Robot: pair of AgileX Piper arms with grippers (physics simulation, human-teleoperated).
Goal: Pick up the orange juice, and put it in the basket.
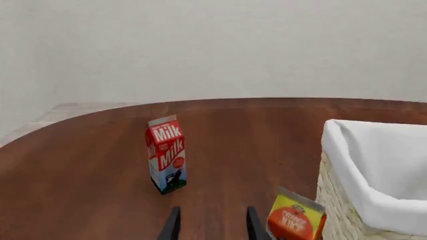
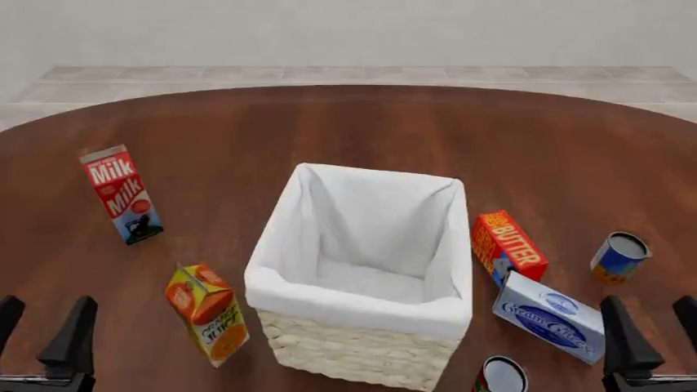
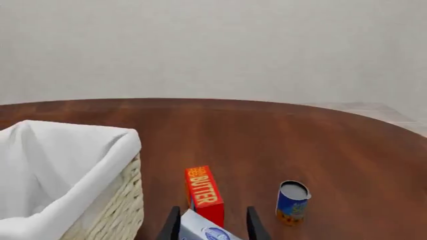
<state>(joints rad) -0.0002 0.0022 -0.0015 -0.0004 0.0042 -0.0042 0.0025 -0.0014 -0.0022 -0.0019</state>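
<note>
Orange juice (image 2: 206, 313): small gable-top carton, upright, just beside the basket (image 2: 360, 353) on its left, near the front corner, apparently not touching. Milk carton (image 2: 122, 194) farther left of the basket and beyond. Left gripper (image 2: 42, 333): fingers parted, holding nothing, near side of the carton, left of the basket. Right gripper (image 2: 651, 327): likewise parted and empty, right of the basket. Carton probably light, walls stiff yet crushable under hard squeeze; best taken across the flat side panels at mid-height, below the gable.
</note>
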